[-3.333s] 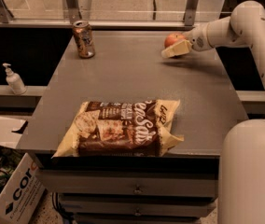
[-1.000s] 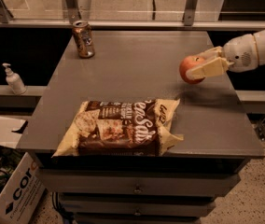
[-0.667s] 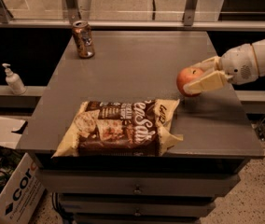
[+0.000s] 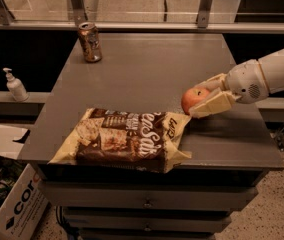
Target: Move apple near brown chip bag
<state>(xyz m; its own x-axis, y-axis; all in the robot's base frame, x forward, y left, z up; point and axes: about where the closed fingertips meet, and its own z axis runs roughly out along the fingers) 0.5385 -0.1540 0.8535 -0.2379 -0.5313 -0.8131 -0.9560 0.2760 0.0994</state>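
Observation:
The apple (image 4: 192, 98) is small, round and red-orange, held just above the grey table at the right. My gripper (image 4: 203, 98) comes in from the right on a white arm and is shut on the apple, cream fingers (image 4: 213, 105) on either side of it. The brown chip bag (image 4: 124, 138) lies flat near the table's front edge, dark brown with cream edges and white lettering. The apple hangs close to the bag's upper right corner, just beyond it.
A brownish drink can (image 4: 90, 42) stands at the table's (image 4: 147, 69) far left corner. A white pump bottle (image 4: 15, 85) sits on a ledge left of the table. A cardboard box (image 4: 9, 209) is on the floor at lower left. Metal posts stand behind the table.
My gripper has carried the apple from the table's far right corner forward and leftward, to a spot beside the chip bag's upper right corner. The bag has shifted slightly and the can has not moved.

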